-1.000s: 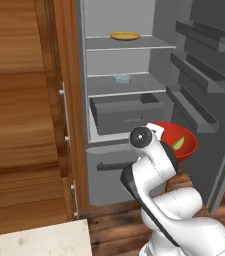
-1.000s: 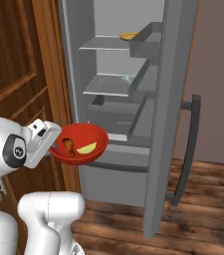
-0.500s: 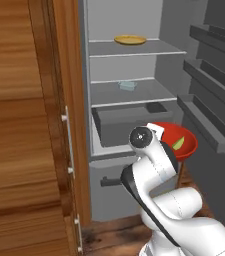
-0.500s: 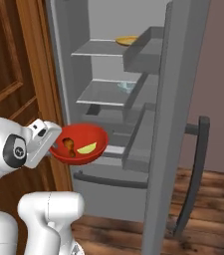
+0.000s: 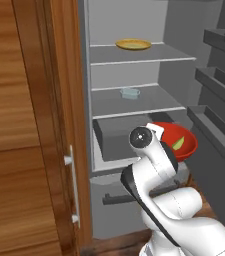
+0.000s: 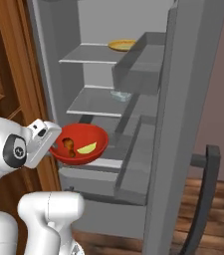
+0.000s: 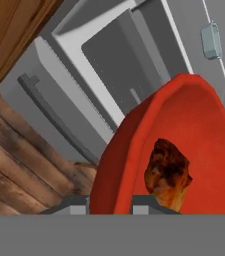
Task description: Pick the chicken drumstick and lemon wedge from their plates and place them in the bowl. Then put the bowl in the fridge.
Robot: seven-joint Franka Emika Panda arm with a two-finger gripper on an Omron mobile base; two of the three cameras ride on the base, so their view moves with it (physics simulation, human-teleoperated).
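My gripper (image 6: 55,146) is shut on the near rim of the glossy red bowl (image 6: 83,141), holding it level in front of the open fridge (image 6: 91,30), at about the height of the fridge's drawer. In the bowl lie the brown chicken drumstick (image 6: 69,146) and the yellow-green lemon wedge (image 6: 86,148). The hand view has the bowl's rim (image 7: 129,145) running between the fingertips, with the drumstick (image 7: 168,172) inside. From the left base view my wrist hides the grip; the bowl (image 5: 184,142) and wedge (image 5: 178,144) peek out beyond it. The plates are out of view.
A flat yellowish dish (image 5: 133,44) sits on the top shelf and a small pale container (image 5: 129,92) on the middle shelf. Below them is a dark drawer (image 5: 116,135). The open door (image 6: 183,99) with its bins stands to the right, and a wooden cabinet (image 5: 29,125) to the left.
The whole picture has shifted as the base rolled toward the fridge, whose interior looms larger. The bowl stays held in the gripper at the same spot relative to the arm.
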